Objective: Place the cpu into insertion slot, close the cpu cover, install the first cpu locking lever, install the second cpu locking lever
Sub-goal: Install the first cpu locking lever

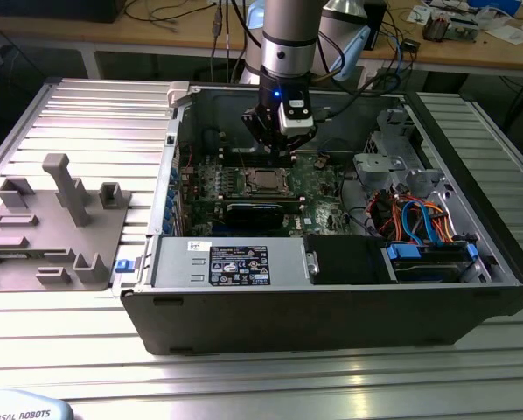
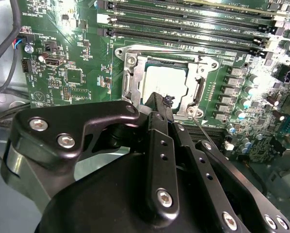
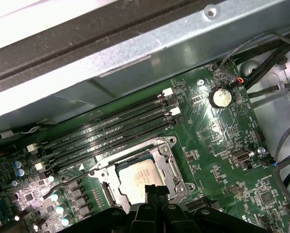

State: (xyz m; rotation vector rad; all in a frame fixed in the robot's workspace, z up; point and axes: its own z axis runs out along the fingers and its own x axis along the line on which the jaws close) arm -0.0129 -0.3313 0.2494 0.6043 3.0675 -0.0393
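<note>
The cpu (image 1: 263,181) lies in the insertion slot (image 1: 263,192) on the green motherboard inside the open computer case. Its silver top shows in both wrist views (image 2: 167,80) (image 3: 137,177). The cpu cover (image 2: 129,80) (image 3: 170,164) lies flat around it, framing the chip. A thin wire locking lever (image 3: 70,181) runs along one side of the socket, and another wire lever (image 2: 205,133) shows by the fingers. My gripper (image 1: 277,147) hovers just above the socket with its black fingertips together (image 2: 160,101) (image 3: 154,190), and nothing is held.
Long black memory slots (image 3: 111,128) run beside the socket. The case walls (image 1: 170,166) surround the board, with a drive bay and orange and blue cables (image 1: 419,219) at the exterior view's right. A grey fixture (image 1: 60,219) stands on the table at its left.
</note>
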